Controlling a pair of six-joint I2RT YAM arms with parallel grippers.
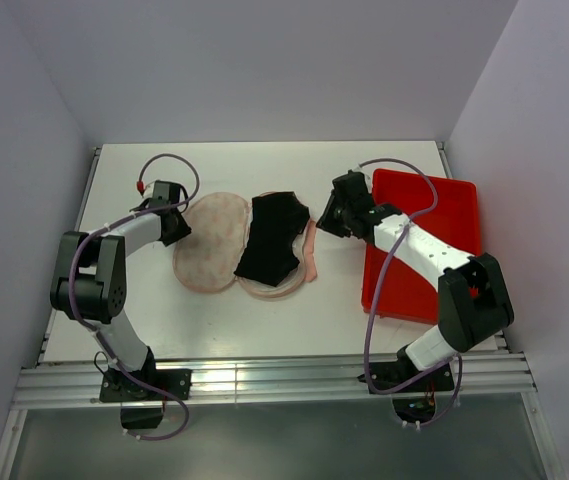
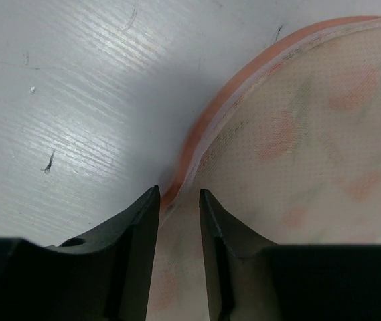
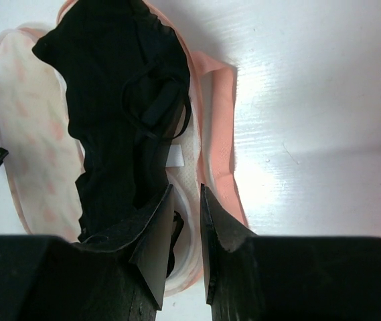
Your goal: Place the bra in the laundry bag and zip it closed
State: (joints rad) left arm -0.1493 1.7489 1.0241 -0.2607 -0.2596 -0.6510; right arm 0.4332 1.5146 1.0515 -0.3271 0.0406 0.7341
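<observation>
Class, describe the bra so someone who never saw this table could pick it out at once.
On the white table, left of the red tray, lies an opened beige-pink laundry bag with two round lobes. The bra is heaped on its right lobe: the only soft, all-black fabric there.

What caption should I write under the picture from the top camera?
Left tool and right tool flank the open laundry bag, black bra lying on its right half, red tray nearby.
</observation>
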